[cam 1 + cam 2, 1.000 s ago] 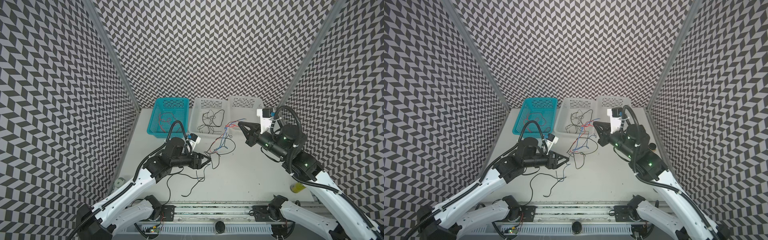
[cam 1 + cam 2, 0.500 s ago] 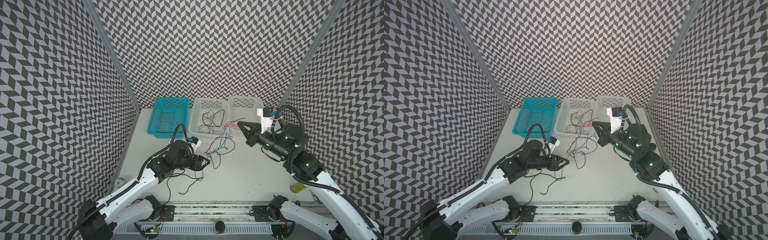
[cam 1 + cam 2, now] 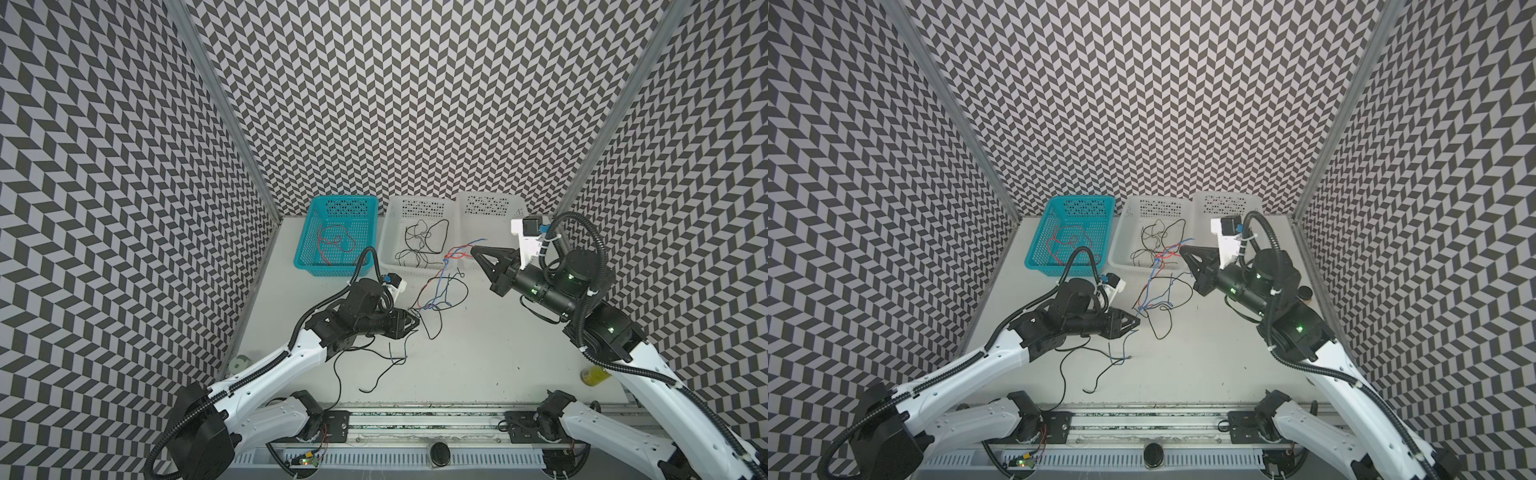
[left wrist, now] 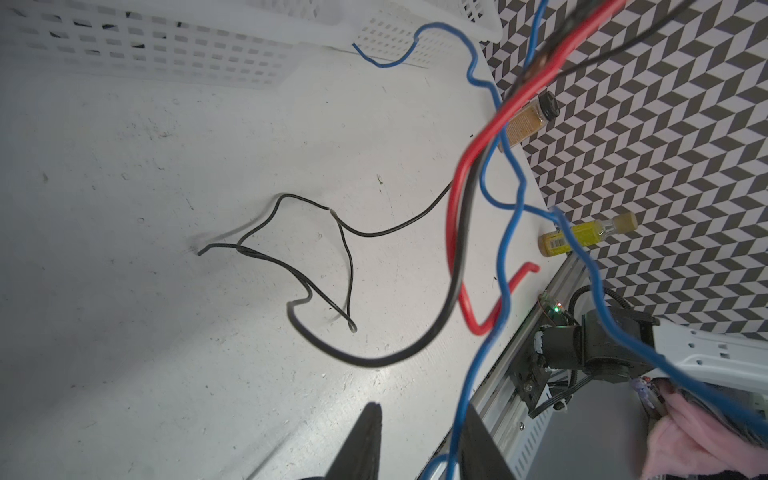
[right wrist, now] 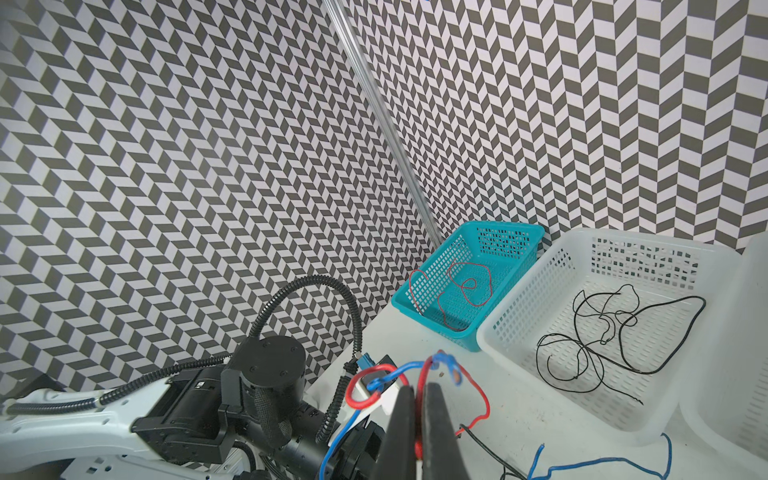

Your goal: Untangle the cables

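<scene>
Looking at the right gripper (image 3: 475, 248) clenched on red-and-blue cables (image 3: 449, 257) right of centre, plus left gripper (image 3: 416, 322) below centre, jaws apart around a blue strand (image 4: 500, 257).

Light is bright and even, shadows on the table (image 4: 166, 166) are soft, and cables (image 4: 540, 78) hanging above the table look fuzzy, maybe from being too close.
</scene>
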`<control>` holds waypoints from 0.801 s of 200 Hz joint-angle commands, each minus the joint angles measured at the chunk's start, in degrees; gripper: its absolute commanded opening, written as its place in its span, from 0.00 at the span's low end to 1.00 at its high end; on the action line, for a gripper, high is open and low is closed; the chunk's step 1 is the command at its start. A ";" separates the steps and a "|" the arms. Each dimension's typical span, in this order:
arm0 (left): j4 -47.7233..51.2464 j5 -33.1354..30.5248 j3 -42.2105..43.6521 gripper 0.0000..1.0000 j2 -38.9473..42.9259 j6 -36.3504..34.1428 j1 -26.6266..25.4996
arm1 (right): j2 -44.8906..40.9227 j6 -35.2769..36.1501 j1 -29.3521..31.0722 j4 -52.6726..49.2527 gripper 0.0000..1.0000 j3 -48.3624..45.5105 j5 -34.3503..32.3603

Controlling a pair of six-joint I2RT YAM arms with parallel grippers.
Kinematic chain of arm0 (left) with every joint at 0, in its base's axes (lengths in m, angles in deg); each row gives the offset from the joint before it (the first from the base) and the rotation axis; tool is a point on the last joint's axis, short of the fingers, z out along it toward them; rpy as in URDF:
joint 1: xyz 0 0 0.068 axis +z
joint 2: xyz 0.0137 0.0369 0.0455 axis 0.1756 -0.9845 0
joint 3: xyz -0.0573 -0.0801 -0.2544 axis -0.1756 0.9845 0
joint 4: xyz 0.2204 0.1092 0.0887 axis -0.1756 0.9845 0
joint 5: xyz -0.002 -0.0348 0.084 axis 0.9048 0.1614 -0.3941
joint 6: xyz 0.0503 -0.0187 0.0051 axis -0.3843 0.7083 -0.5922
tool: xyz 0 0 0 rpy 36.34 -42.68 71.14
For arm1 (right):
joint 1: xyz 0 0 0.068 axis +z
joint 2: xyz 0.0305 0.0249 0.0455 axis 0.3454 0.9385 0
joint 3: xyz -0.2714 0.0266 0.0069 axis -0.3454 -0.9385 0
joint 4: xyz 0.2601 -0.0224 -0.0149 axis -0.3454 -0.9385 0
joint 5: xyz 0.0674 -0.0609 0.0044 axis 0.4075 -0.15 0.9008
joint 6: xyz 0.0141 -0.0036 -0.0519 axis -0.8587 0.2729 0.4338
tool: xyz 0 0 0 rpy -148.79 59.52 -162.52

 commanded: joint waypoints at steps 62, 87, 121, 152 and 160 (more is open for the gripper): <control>1.96 1.73 -2.18 0.00 4.05 -0.69 -0.34 | -4.49 -1.06 -0.20 1.68 0.00 -4.62 -7.66; 5.88 5.26 -4.38 0.00 5.64 -1.69 -0.33 | -5.49 -2.85 -0.20 1.54 0.00 -8.24 -11.45; 9.54 13.33 -7.70 0.00 5.35 -3.34 -0.35 | -5.18 -5.46 -0.20 3.21 0.00 -12.80 -14.96; 18.98 15.41 -13.42 0.00 5.51 -9.83 -0.22 | -3.71 -4.14 -0.37 1.73 0.00 -13.91 -19.67; 21.14 15.44 -15.10 0.00 6.22 -11.20 -0.05 | -3.45 -4.04 -0.67 1.31 0.00 -14.44 -20.99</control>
